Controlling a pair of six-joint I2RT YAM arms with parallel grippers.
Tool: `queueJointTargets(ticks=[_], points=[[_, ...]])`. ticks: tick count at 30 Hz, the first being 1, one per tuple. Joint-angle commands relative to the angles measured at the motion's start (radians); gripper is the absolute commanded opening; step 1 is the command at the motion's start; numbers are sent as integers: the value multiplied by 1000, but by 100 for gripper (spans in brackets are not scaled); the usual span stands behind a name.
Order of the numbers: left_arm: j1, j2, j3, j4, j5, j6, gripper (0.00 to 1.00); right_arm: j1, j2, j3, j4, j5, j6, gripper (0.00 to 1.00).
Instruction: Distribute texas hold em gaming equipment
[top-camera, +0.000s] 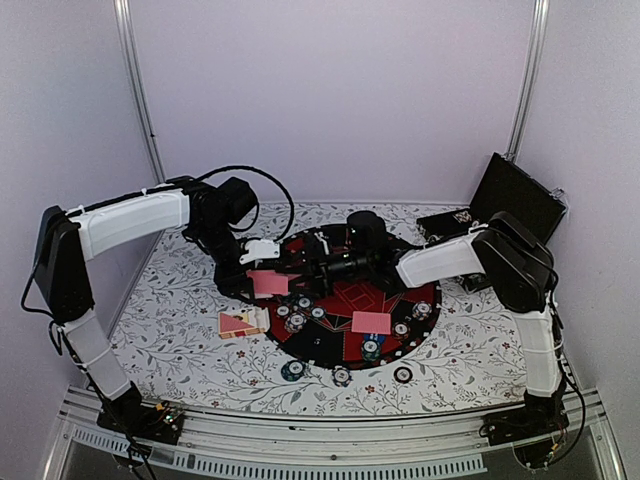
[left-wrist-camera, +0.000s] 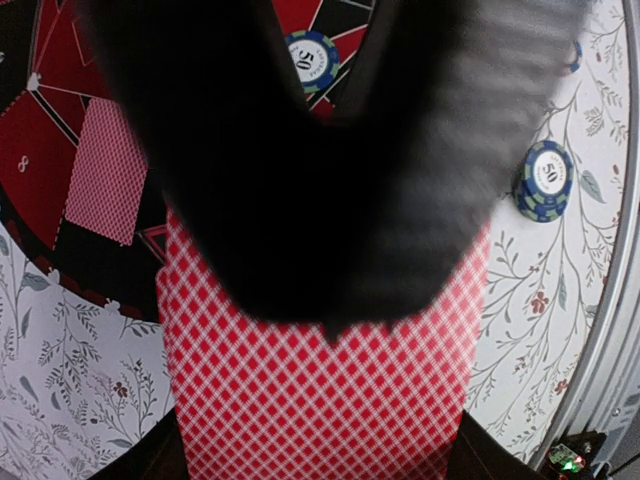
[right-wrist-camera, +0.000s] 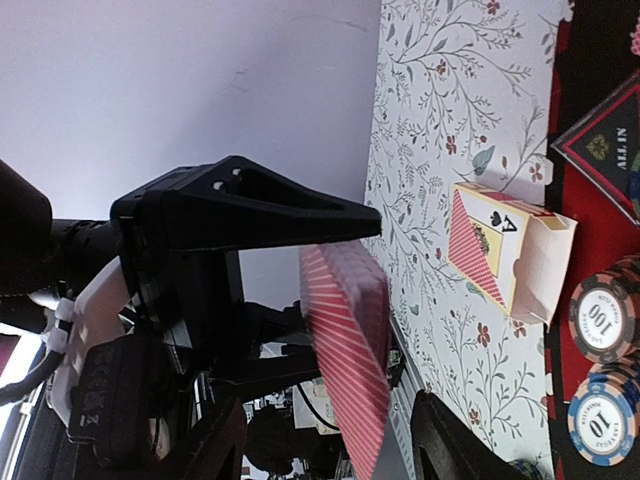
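One floral-clothed table (top-camera: 180, 330), pale walls (top-camera: 330, 90), round red-black mat (top-camera: 345, 298), left gripper (left-wrist-camera: 328, 300) clamping cards (left-wrist-camera: 320, 400), right gripper (right-wrist-camera: 335, 450) spread apart.

Top external: set above and behind the arm bases, aimed down; the whole floral-patterned white bench (top-camera: 180, 330) and round red-and-black mat (top-camera: 345, 298) are taken in.
Left wrist: held close, aimed down past the left jaws onto a red-lattice-backed stack of playing cards (left-wrist-camera: 320, 400).
Right wrist: rolled sideways, aimed across at that stack.
Shared: the stack is seen throughout.
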Motion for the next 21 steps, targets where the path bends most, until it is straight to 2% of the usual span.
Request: queueJointTargets(ticks=[1, 11, 21], points=[[5, -6, 18, 2, 10, 2, 15, 28, 51, 77, -8, -10, 3, 60], [4, -3, 32, -5, 13, 0, 15, 49, 134, 175, -43, -7, 10, 60], [4, -3, 35, -8, 14, 3, 15, 27, 90, 89, -37, 12, 0, 40]])
